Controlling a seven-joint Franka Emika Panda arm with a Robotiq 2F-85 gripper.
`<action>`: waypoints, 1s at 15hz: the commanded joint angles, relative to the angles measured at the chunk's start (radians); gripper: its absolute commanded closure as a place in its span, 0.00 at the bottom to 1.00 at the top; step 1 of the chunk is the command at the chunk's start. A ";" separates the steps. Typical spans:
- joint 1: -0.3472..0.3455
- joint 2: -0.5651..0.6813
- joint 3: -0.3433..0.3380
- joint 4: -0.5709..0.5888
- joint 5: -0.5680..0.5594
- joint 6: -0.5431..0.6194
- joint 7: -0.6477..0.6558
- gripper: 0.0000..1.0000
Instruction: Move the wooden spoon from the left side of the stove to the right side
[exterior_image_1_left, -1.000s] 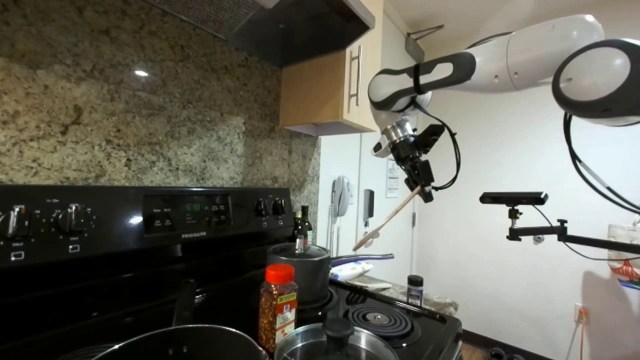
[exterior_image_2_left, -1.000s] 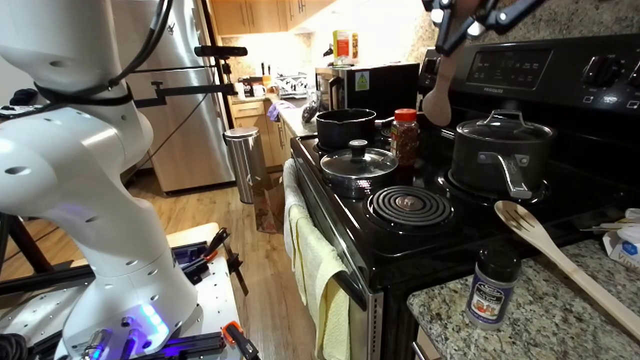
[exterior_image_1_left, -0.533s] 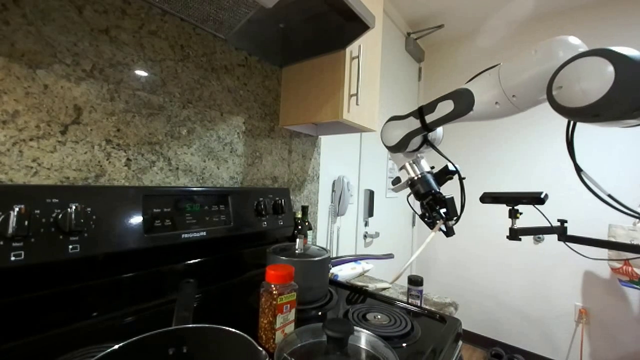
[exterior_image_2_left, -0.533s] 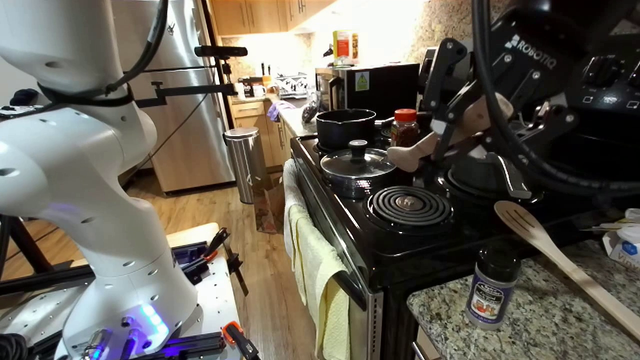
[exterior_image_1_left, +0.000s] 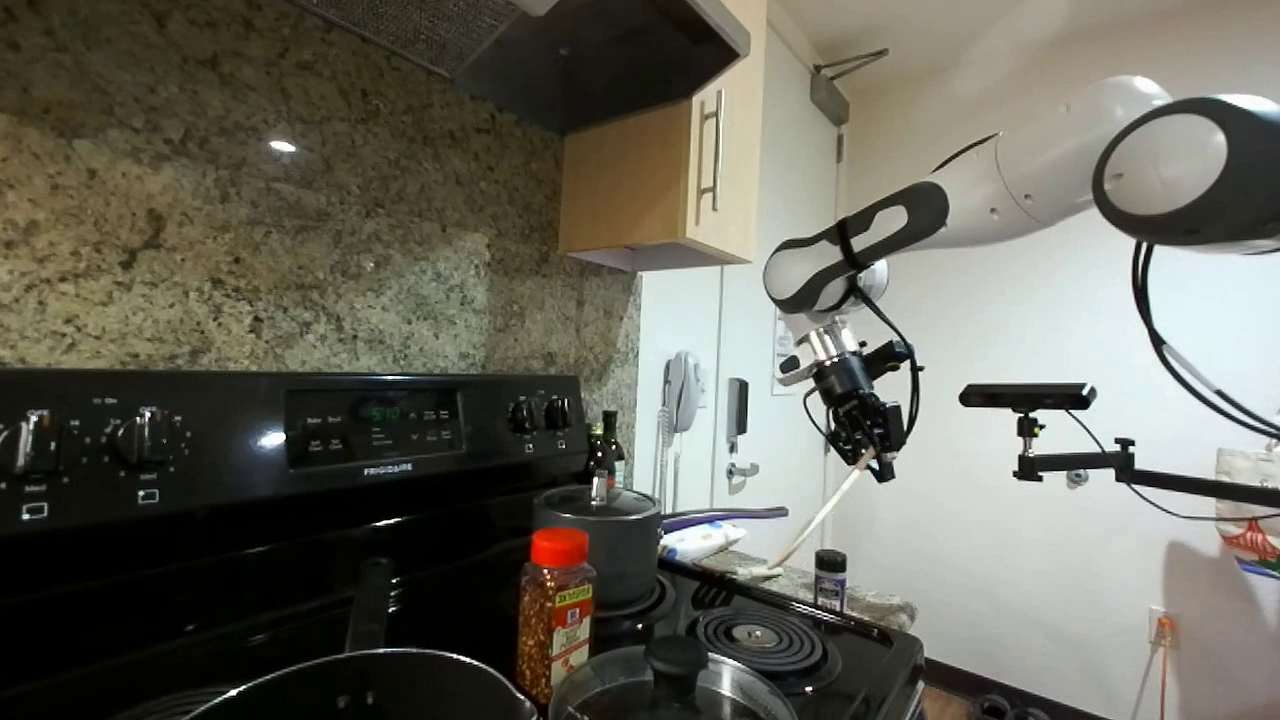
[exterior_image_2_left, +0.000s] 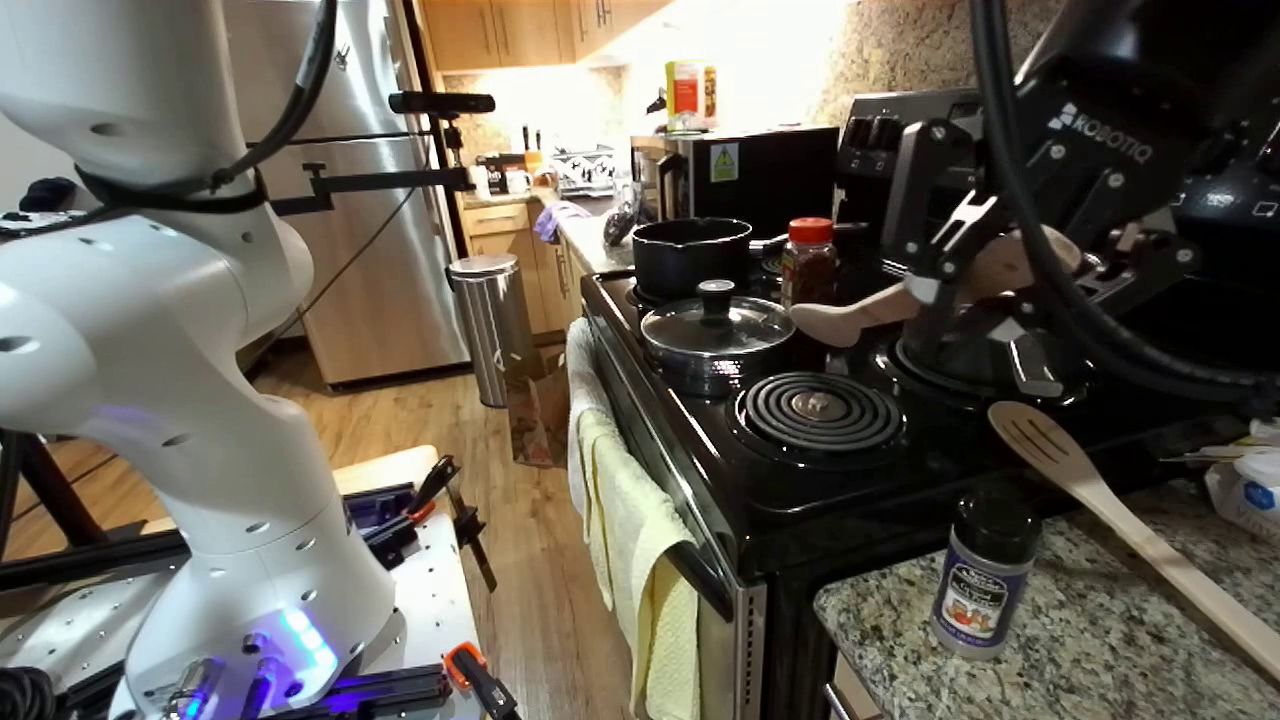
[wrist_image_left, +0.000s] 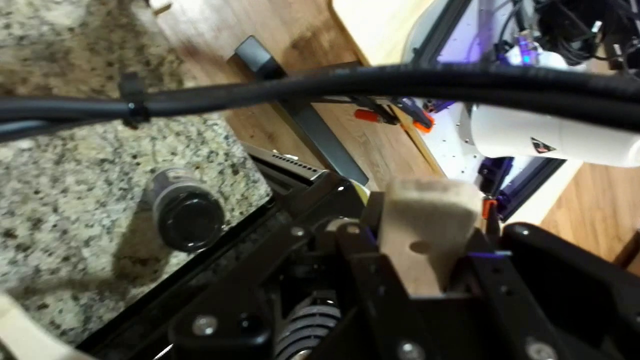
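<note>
My gripper (exterior_image_1_left: 872, 462) is shut on the tan wooden spoon (exterior_image_1_left: 828, 512), near the handle's end. In an exterior view the fingers (exterior_image_2_left: 968, 310) close around the handle, and the spoon's bowl (exterior_image_2_left: 835, 323) points toward the lidded pan. A cable hides part of the gripper there. In the wrist view the handle end (wrist_image_left: 425, 220) with its hole sits between the fingers (wrist_image_left: 428, 235). The spoon hangs tilted, bowl end down, above the black stove (exterior_image_2_left: 820, 485). The stove's knob panel (exterior_image_1_left: 230, 460) shows at the back.
A slotted wooden spoon (exterior_image_2_left: 1130, 520) lies across the granite counter (exterior_image_2_left: 890, 620) and stove edge. A black-capped spice jar (exterior_image_2_left: 985, 590) stands beside it. On the stove are a lidded pan (exterior_image_2_left: 715, 340), a dark saucepan (exterior_image_2_left: 690, 260), a red-capped jar (exterior_image_2_left: 810, 265) and a lidded pot (exterior_image_1_left: 600, 545).
My gripper has come down with the spoon, moving toward the counter end of the stove. In the last half second it shifted only slightly. The spoon stays held.
</note>
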 joint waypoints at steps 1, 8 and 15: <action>-0.021 0.016 -0.005 -0.043 0.012 0.228 -0.131 0.98; -0.078 0.064 -0.017 -0.072 0.091 0.334 -0.307 0.98; -0.140 0.093 -0.041 -0.055 0.185 0.372 -0.449 0.98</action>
